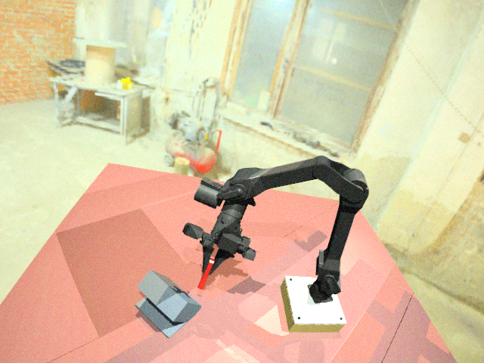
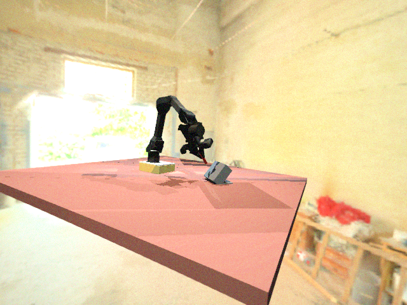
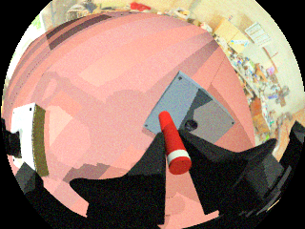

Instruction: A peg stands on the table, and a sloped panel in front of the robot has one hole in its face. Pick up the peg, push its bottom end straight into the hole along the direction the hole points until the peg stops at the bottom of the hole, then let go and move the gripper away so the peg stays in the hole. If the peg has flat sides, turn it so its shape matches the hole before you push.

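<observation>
The gripper [image 1: 211, 261] is clamped on the upper end of the red peg [image 1: 204, 274], just at its white band; the fingers [image 1: 206, 253] meet the shaft from either side. The peg hangs tilted, lower end pointing down and to the left in the top view, off the table [image 1: 117, 234] and just right of the grey sloped panel [image 1: 168, 300].

In the wrist view the peg's free end [image 3: 166, 117] overlaps the panel face [image 3: 181, 105], with the dark hole [image 3: 191, 125] just to its right, so tip and hole look near but not yet lined up.

Handling, judged from appearance:
- The peg looks round, slender and rigid; no flat sides are visible, so no rotation to match the hole seems needed.
- It is probably light, with a smooth surface that may slip or pivot between the fingers under side load.
- The hold near the top leaves most of the shaft free for insertion.

The arm's base plate [image 1: 312, 308] sits well to the right, apart from the panel
</observation>
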Available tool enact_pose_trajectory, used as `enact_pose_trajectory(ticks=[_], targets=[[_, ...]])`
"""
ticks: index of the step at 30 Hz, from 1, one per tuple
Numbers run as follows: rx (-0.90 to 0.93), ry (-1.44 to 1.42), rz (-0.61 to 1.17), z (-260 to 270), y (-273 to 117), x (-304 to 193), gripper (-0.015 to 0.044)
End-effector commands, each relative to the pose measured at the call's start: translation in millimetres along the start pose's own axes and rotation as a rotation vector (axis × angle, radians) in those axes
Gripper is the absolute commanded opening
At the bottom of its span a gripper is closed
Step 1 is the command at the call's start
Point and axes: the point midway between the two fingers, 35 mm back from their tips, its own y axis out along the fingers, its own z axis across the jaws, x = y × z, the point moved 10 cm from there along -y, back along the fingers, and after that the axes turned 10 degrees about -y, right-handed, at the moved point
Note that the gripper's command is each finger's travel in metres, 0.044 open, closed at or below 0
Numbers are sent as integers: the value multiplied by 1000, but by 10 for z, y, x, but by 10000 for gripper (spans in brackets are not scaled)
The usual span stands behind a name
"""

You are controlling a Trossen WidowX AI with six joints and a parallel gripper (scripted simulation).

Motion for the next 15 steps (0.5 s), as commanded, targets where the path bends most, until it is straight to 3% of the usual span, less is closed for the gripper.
enact_pose_trajectory(ticks=[1, 15], targets=[[-18, 11, -10, 35, -18, -49, 0], [-89, 53, -29, 114, -129, -195, 0]])
